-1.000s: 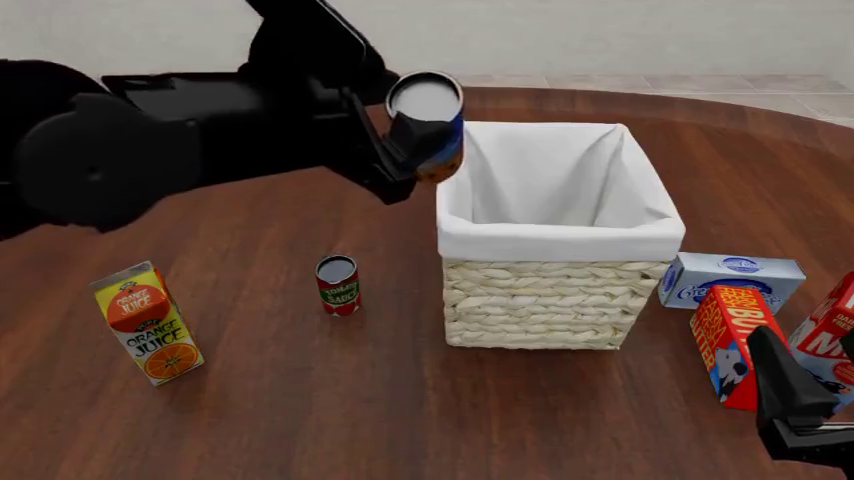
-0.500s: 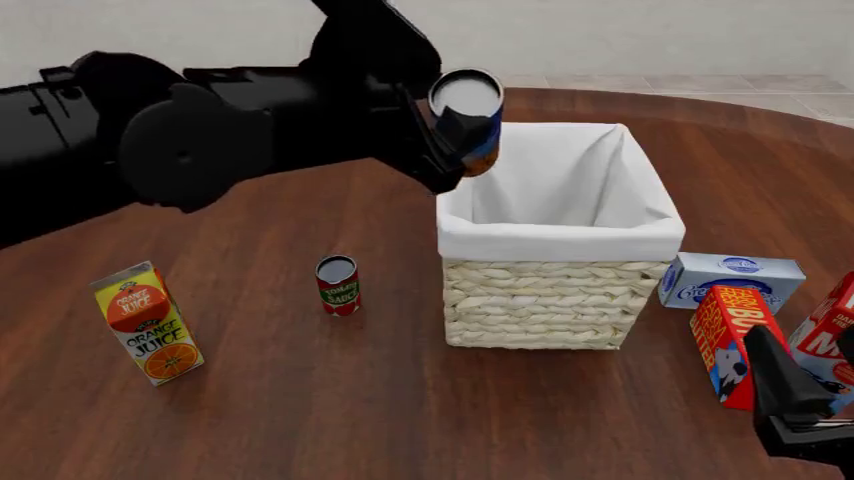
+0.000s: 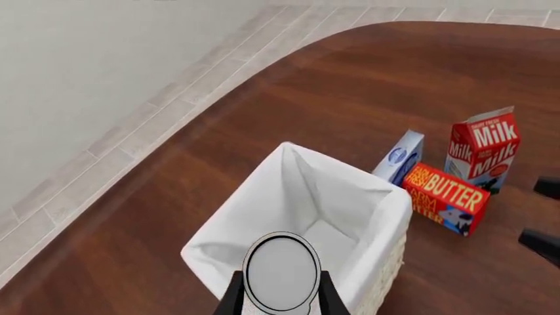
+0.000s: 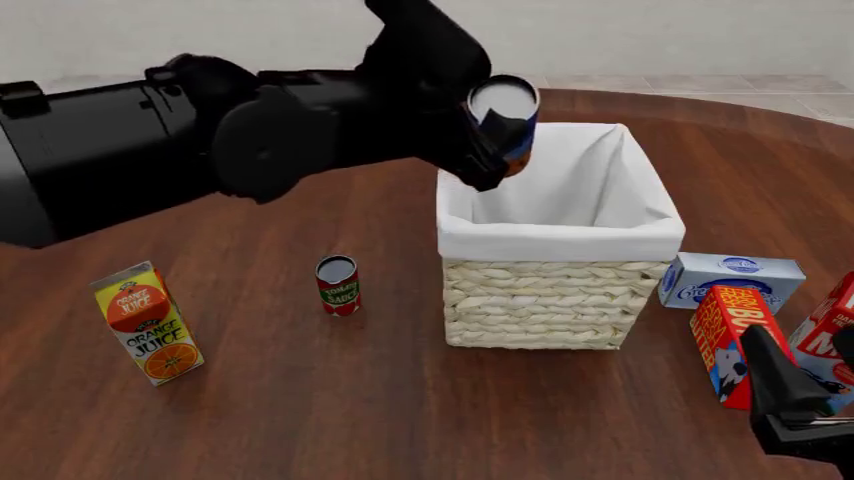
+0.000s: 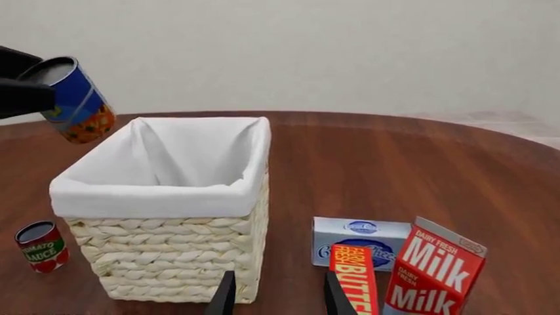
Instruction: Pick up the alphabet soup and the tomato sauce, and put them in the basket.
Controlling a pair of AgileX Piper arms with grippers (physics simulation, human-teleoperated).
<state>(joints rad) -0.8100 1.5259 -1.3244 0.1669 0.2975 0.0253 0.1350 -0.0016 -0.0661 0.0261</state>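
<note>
Lower right corner, front view: right gripper point(image 4: 787, 415), fingers parted, grasping nothing.
Right edge: butter point(image 4: 725, 340) and milk point(image 4: 830, 335) cartons, a pale blue box point(image 4: 731, 278) behind them.
Lower left: juice carton point(image 4: 147, 322).
Left of centre: sauce point(image 4: 338, 285) upright on the table point(image 4: 334, 420).
Centre: basket point(image 4: 554, 255).
Upper centre: left gripper point(image 4: 491, 140) clenched on the soup point(image 4: 505, 125), tilted above the basket's far left rim.

You face a plain pale wall point(image 5: 350, 52). Pale tiled floor point(image 3: 105, 151) meets its base. The round, dark wood table point(image 4: 334, 400) shows an even, soft sheen.
</note>
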